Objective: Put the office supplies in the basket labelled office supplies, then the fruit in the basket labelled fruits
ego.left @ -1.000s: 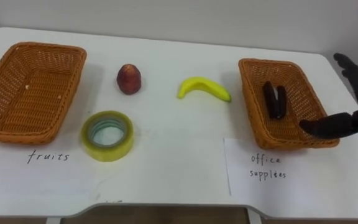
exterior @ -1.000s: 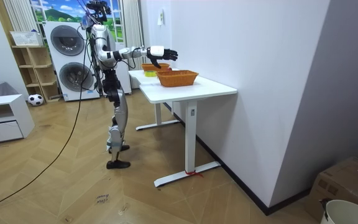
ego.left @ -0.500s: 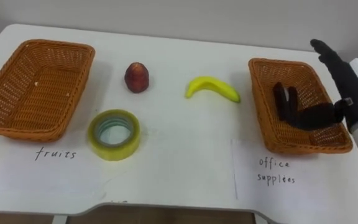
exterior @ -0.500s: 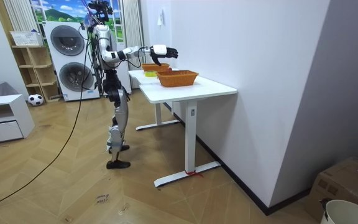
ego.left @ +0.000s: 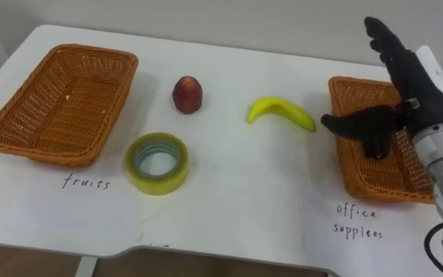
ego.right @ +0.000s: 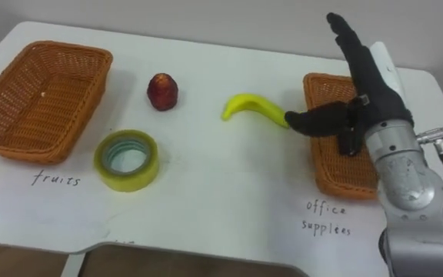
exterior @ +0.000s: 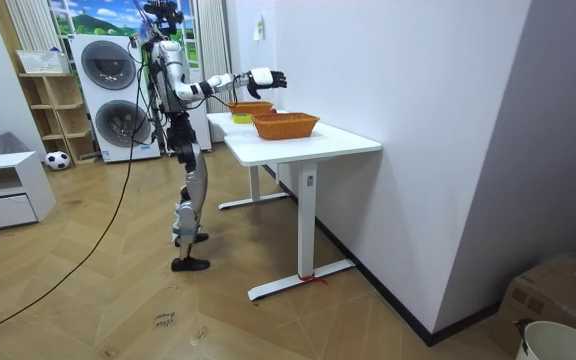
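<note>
Your right hand (ego.left: 418, 92) is spread wide, holding nothing, over the office basket (ego.left: 360, 173) at the table's (ego.left: 229, 208) three o'clock; banana (ego.left: 281, 111) just off the basket's ten; red fruit (ego.left: 187, 94) at eleven; tape roll (ego.left: 158, 185) at eight; fruit basket (ego.left: 21, 131) at nine.

My right hand (ego.right: 366, 94) was finished in matte black throughout, with slender segmented fingers and a thicker thumb. A narrow white panel ran along its back. Below the hand, the wrist was a silver-grey metal collar, followed by a rounded grey forearm housing. A small silver connector projected from the side of the wrist, and a thin dark cable looped from it down beside the forearm. In the room view, my torso was dark, my forearm pale, my legs silver-grey with dark feet, and a dark cable trailed across the floor.
</note>
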Controlling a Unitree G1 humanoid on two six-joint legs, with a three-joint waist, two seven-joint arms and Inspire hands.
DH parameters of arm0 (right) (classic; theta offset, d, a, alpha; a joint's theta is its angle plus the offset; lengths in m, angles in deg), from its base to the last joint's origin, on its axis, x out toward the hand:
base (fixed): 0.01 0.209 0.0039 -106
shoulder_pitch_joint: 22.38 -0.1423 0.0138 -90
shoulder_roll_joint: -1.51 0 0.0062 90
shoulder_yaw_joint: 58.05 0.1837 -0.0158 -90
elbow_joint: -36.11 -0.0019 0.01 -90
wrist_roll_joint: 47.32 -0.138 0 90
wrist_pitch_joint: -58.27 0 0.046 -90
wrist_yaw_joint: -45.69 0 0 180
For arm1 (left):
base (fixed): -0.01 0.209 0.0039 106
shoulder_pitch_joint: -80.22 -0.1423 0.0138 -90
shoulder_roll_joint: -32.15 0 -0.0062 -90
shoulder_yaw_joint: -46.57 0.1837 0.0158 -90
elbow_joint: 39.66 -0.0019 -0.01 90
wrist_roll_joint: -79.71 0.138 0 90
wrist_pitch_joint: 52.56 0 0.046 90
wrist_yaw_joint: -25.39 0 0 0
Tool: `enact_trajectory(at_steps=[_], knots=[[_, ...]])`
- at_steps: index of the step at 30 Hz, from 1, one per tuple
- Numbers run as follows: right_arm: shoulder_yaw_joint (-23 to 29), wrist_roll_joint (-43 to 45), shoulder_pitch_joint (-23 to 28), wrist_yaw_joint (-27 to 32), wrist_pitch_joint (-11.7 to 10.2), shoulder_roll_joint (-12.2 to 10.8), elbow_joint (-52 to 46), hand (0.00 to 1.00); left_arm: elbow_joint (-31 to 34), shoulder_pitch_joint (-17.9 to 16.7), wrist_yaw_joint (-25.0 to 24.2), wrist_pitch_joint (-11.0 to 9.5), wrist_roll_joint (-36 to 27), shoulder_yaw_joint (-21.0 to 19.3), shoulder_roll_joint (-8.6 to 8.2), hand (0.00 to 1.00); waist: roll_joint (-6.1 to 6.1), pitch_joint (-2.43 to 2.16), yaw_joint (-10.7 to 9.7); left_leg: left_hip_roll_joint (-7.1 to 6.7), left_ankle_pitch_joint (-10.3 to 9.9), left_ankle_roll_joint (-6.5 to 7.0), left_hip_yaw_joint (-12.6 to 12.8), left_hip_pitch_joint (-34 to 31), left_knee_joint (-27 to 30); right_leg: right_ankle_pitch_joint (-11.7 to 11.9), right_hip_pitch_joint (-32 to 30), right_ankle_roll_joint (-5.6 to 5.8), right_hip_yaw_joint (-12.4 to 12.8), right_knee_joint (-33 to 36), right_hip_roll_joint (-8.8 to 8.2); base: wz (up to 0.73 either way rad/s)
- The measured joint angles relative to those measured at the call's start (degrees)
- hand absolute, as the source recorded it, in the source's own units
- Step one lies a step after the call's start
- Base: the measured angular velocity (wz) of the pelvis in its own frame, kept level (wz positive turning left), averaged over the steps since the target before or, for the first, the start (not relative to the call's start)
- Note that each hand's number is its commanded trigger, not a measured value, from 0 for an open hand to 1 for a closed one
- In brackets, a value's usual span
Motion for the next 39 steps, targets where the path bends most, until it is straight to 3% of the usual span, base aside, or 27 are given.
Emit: enact_trajectory(at_steps=[8, 14, 22, 30, 35, 39], knots=[[-5.03, 1.18, -4.82, -0.38, -0.14, -0.66, -0.06, 0.0, 0.24, -0.42, -0.79, 0.54, 1.54, 1.15, -0.33, 0.0, 0.22, 0.05, 1.83, -0.74, 0.2, 0.28, -3.03, -0.88, 0.74, -0.02, 0.52, 0.03, -1.41, -0.07, -0.35, 0.21], [-9.24, 1.15, -5.67, -0.45, -0.12, -1.23, -0.06, 0.0, 1.4, -0.25, -1.24, 1.09, 1.54, 3.11, -0.09, 0.0, 0.21, 0.04, 3.23, -1.1, 0.22, 0.32, -4.82, -1.81, 1.43, -0.03, 0.84, 0.04, -2.8, -0.05, -0.45, 0.18], [-11.15, -1.35, -6.18, -0.42, 0.1, -1.37, 3.23, 0.0, 1.3, -0.37, -1.21, 2.62, 1.55, 3.2, 0.0, 0.0, 0.28, 0.26, 5.96, -1.11, 0.23, 0.32, -4.87, -1.83, 1.68, -0.03, 0.87, 0.04, -2.87, -0.08, -0.44, 0.01], [-14.12, -0.02, -6.19, 0.75, 0.19, -1.72, 5.29, 0.0, 1.34, -0.48, -0.61, 3.0, 2.25, 3.31, -0.08, 0.0, 0.7, 0.63, 6.13, -1.16, 0.23, 0.33, -5.38, -3.03, 2.36, -0.05, 0.54, 0.09, -3.88, -0.07, -0.41, 0.03], [-15.13, 1.9, -6.19, 0.81, 0.26, -2.49, 5.29, 0.0, 3.72, -1.1, -0.41, 3.61, 4.96, 3.33, -0.23, 0.0, 0.86, 0.5, 6.34, -1.3, 0.23, 0.32, -6.51, -3.87, 2.85, -0.1, 0.53, 0.17, -5.54, -0.04, -0.39, 0.12], [-16.43, 3.2, -6.19, 0.79, 0.43, -2.51, 5.87, 0.0, 4.48, -1.28, -0.04, 3.83, 5.41, 3.35, -0.91, 0.0, 1.45, 0.08, 7.21, -1.69, 0.29, 0.39, -7.19, -3.82, 3.14, -0.18, 0.81, 0.3, -5.8, -0.03, -0.65, 0.09]])
